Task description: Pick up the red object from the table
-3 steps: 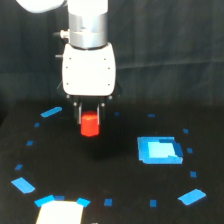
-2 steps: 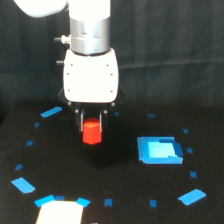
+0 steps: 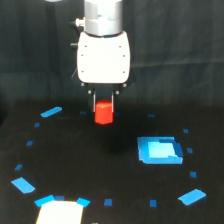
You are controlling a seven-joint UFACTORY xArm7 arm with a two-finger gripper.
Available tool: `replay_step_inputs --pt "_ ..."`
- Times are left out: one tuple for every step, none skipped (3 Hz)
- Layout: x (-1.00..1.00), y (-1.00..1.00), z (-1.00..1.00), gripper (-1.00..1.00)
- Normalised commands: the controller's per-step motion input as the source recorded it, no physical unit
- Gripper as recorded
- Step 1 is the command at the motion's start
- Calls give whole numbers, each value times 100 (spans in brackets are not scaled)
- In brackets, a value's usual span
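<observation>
One gripper [image 3: 104, 104] shows, its two dark fingers [image 3: 94, 102] narrowed onto the upper sides of the red object [image 3: 104, 113], which sits between them and juts out below their tips. The stubby block stands upright, its axis vertical, flat top facing up into the gap. It appears lifted off the table [image 3: 90, 165]. No readable writing or brand appears on the arm's white housing [image 3: 104, 59], the block or the blue square patch [image 3: 159, 150].

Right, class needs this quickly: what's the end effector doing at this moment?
End effector: closed on the red object, held above the table.
</observation>
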Motion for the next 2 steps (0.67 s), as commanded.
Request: replay_step_inputs --pt "36 -58 -100 -54" --pt "6 -16 -100 -69"
